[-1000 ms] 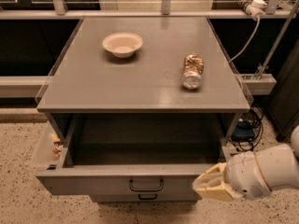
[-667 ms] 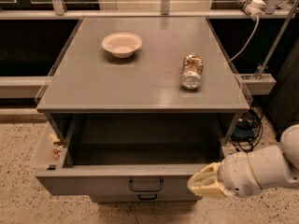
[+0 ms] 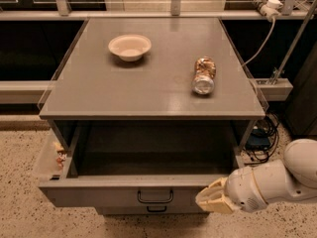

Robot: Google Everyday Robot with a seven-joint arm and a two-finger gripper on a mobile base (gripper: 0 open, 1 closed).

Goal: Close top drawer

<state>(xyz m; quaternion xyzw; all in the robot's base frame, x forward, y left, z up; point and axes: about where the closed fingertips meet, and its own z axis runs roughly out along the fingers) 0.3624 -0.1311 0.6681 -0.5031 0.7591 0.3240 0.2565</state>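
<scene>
Jaws at the right front of the open top drawer (image 3: 99,195)

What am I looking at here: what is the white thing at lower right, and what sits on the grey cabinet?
There is a single camera view, looking down at a grey cabinet from its front side. The white shape is the robot's arm. Its yellowish end is the tool, which is at the right end of the top drawer front. That drawer is pulled out. On the cabinet top are a pale bowl and a small container lying on its side. No object shows in the tool.
</scene>
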